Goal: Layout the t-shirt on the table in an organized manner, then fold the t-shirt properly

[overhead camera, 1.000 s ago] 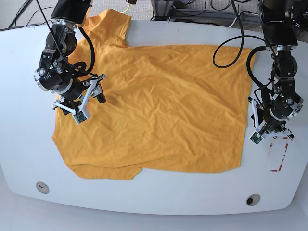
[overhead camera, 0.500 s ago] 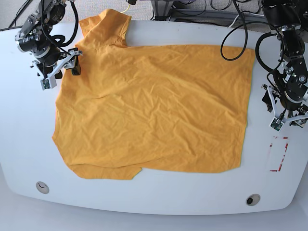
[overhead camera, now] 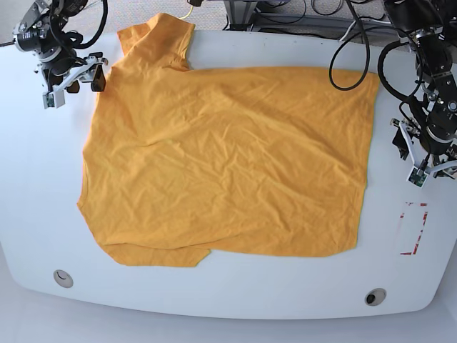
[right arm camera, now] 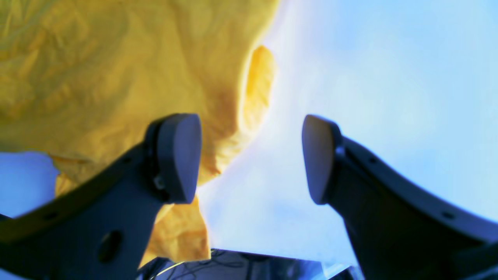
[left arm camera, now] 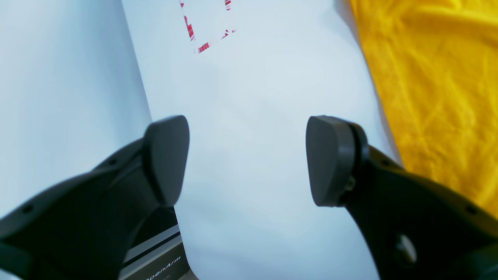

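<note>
T-shirt (overhead camera: 228,164) cloth lies spread out flat across the middle of the table (overhead camera: 235,293), orange-yellow, wrinkled all over, with no fold made in it. One short sleeve (overhead camera: 161,39) reaches out from the shirt's far corner toward the table's back edge, and the other sleeve (overhead camera: 153,251) sits at the shirt's near corner on the same side. The straight hem (overhead camera: 365,157) runs along the shirt's opposite side (the side nearest the left arm).

Beside that hem, well off the cloth, the left gripper (overhead camera: 423,158) hangs over bare table with its jaws standing wide apart and nothing between them. In the left wrist view the left gripper (left arm camera: 247,159) shows both dark pads over white tabletop, the shirt's edge (left arm camera: 439,97) off to one side and not touching them. A red-tape rectangle (overhead camera: 414,229) marks the table just past the hem, nearer the front edge than the gripper.

At the shirt's sleeve side, near the far sleeve, the right gripper (overhead camera: 71,75) hovers just off the cloth's edge. In the right wrist view the right gripper (right arm camera: 251,157) has its jaws parted and empty, with shirt fabric (right arm camera: 116,70) below one pad and bare table below the other.

Two round grommets (overhead camera: 63,278) sit in the table in front of the shirt, one toward each front corner.
</note>
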### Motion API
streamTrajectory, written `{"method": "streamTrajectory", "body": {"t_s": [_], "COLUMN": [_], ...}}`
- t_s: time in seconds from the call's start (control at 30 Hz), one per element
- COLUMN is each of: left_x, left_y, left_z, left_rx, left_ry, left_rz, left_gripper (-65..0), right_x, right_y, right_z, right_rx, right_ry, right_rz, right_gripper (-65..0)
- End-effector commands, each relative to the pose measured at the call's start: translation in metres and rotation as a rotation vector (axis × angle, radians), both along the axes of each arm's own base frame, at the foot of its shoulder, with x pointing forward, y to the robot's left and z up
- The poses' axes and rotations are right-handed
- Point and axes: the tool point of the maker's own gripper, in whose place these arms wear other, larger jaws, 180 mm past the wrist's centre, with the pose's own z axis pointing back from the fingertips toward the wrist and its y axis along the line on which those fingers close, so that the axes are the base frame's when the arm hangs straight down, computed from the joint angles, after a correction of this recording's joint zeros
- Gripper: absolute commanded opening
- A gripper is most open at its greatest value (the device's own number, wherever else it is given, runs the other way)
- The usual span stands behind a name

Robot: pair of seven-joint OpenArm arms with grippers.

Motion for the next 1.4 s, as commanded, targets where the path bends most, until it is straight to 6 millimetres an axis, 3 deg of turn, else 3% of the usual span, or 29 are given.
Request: {"method": "streamTrajectory", "body": {"t_s": [0.0, 0.23, 0.67, 0.83, 1.0, 1.13, 1.27, 1.37], "left_x": [-0.001, -0.005, -0.040, -0.046, -0.047, -0.047, -0.046, -0.046], "left_y": [0.003, 0.000, 0.012, 0.024, 0.030, 0.031, 0.030, 0.030], "left_z": [0.008, 0.009, -0.017, -0.014, -0.011, -0.010, -0.010, -0.010], "left_rx": [0.016, 0.023, 0.027, 0.032, 0.035, 0.036, 0.035, 0.035], "left_ry": [-0.024, -0.022, 0.074, 0.068, 0.059, 0.054, 0.054, 0.054], "left_rz": [-0.004, -0.012, 0.023, 0.062, 0.082, 0.086, 0.083, 0.083], "left_gripper": [-21.7, -21.7, -21.7, -21.7, -21.7, -21.8, -21.8, -21.8], "right_x": [-0.004, -0.018, -0.019, -0.019, -0.012, -0.007, -0.002, -0.002], "right_y": [-0.009, -0.009, 0.020, 0.036, 0.031, 0.027, 0.027, 0.029], "right_z": [-0.009, -0.037, -0.048, -0.047, -0.038, -0.029, -0.019, -0.017], "right_rx": [0.024, 0.099, 0.148, 0.206, 0.193, 0.167, 0.140, 0.139], "right_ry": [0.016, 0.090, 0.117, 0.098, 0.069, 0.047, 0.020, 0.014], "right_rz": [-0.027, -0.057, -0.005, 0.016, 0.027, 0.043, 0.058, 0.060], "right_gripper": [-25.4, -25.4, -25.4, -25.4, -25.4, -17.1, -3.2, -1.1]}}
